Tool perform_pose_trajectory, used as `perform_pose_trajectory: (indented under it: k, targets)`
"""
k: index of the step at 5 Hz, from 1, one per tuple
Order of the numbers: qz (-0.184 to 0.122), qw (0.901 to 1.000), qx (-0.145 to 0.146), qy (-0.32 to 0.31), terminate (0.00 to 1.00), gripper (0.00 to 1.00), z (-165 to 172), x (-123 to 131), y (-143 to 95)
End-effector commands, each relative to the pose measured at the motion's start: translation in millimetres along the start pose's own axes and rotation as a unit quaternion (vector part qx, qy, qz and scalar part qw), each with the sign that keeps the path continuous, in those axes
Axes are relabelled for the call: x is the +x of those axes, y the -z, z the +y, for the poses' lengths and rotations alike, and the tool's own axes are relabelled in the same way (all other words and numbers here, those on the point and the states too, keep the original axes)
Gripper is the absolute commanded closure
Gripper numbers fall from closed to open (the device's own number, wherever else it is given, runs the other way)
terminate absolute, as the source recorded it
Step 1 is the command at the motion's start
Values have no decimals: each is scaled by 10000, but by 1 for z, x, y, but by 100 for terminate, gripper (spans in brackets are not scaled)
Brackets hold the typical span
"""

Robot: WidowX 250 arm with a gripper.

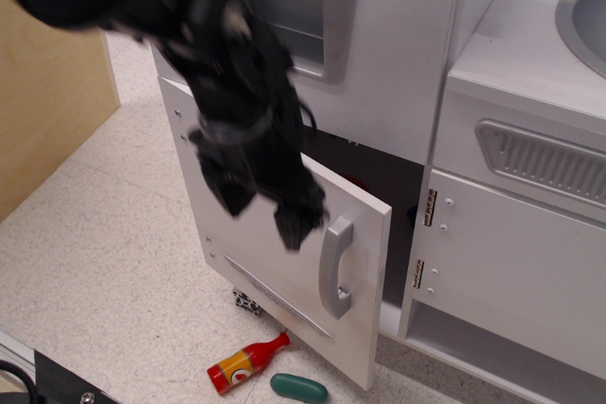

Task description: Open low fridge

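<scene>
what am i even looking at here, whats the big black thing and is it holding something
The big black thing is a robot arm, blurred in this shot. Its gripper is the dark tip at the lower end; the blur hides whether it is open or shut, but it does not appear to hold anything.

There is one picture, taken from a camera looking down at a toy kitchen on a speckled floor.

The white panel swung outward is the low fridge door. It is partly open, with a dark gap behind it, and its curved grey handle is free, just right of the gripper.

Above it is a silver panel with a recessed dispenser. To the right is a cabinet door with brass hinges.

On the floor lie a small red bottle and a green oval object.
</scene>
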State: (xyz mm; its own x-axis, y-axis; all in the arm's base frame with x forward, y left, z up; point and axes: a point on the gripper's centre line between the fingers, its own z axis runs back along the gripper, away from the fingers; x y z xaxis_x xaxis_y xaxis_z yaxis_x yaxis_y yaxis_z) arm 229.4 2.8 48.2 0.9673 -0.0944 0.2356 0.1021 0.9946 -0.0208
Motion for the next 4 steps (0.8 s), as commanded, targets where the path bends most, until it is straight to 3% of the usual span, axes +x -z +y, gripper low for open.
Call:
perform_pose_trajectory:
  k: [1,4]
  targets:
    - [-486,9980,-298,-274,0,0,-13,47,-19]
    - [-834,9956,-108,-402,0,0,-43,92,16]
